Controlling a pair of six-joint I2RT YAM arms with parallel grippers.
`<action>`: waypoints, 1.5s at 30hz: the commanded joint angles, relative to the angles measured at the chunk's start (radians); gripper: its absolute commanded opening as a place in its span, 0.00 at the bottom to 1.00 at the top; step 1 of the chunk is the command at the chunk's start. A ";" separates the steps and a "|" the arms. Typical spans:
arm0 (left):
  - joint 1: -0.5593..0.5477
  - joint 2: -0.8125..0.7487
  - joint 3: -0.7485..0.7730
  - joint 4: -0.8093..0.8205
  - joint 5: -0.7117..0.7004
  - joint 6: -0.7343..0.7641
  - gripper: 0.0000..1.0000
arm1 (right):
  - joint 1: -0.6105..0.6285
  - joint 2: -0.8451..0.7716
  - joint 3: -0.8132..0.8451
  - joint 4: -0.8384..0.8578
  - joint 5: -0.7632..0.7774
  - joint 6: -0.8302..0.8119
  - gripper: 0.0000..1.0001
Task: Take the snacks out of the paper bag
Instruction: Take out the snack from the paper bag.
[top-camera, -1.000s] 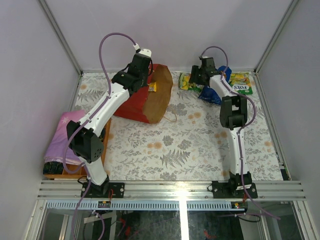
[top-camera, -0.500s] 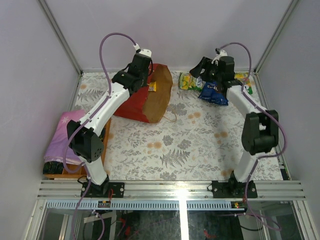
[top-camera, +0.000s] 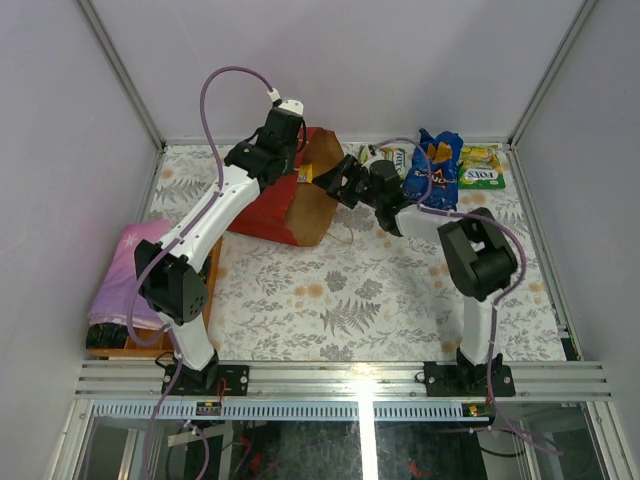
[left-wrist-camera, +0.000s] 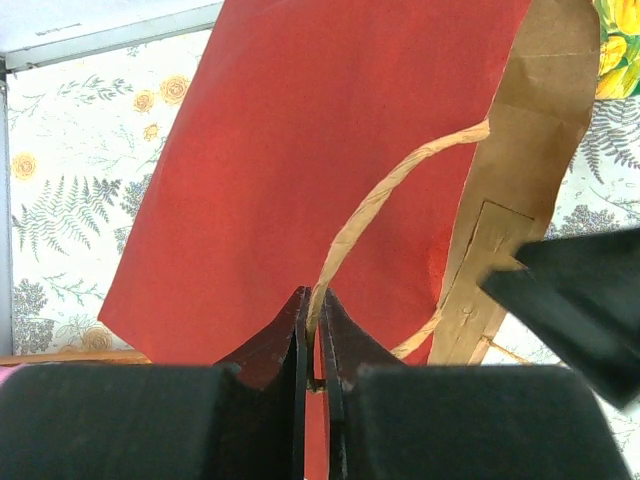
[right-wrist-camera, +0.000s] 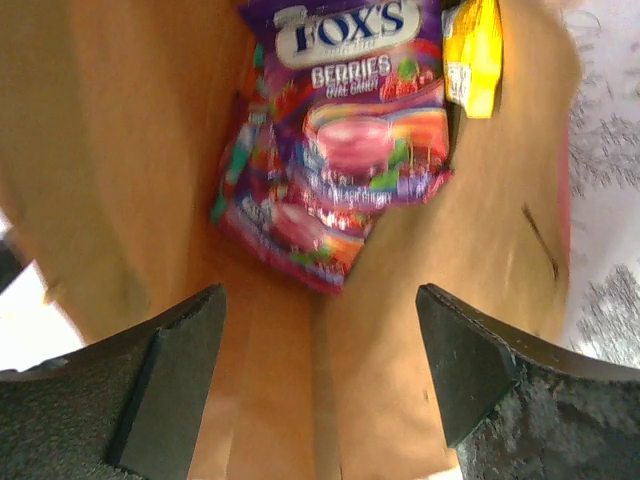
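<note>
The red paper bag (top-camera: 265, 210) lies on its side at the back left, its brown mouth (top-camera: 318, 200) facing right. My left gripper (top-camera: 292, 160) is shut on the bag's string handle (left-wrist-camera: 385, 195), holding the top edge up. My right gripper (top-camera: 336, 182) is open at the mouth, pointing in and empty. In the right wrist view it (right-wrist-camera: 320, 340) sits just short of a purple-pink candy packet (right-wrist-camera: 345, 140) and a yellow bar (right-wrist-camera: 473, 55) inside the bag. A blue chip bag (top-camera: 432, 170), a green-yellow pack (top-camera: 482, 166) and another packet (top-camera: 388, 157) lie at the back right.
A wooden tray (top-camera: 212, 275) with a folded purple cloth (top-camera: 125, 275) stands at the left edge. The back wall runs close behind the bag and the packets. A loose string handle (top-camera: 345, 238) lies on the floral cloth in front of the bag.
My right arm has swung left from the packets at the back right to the bag's mouth, open and empty. The left gripper and bag have not moved.
</note>
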 joint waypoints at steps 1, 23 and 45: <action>-0.007 0.008 0.022 0.004 -0.001 0.005 0.06 | 0.052 0.184 0.181 0.146 0.055 0.242 0.84; -0.009 0.012 0.026 -0.001 0.029 0.003 0.06 | 0.096 0.478 0.602 -0.376 0.492 0.361 0.77; -0.022 0.027 0.032 -0.010 0.060 0.003 0.06 | 0.118 0.656 0.878 -0.413 0.635 0.279 0.12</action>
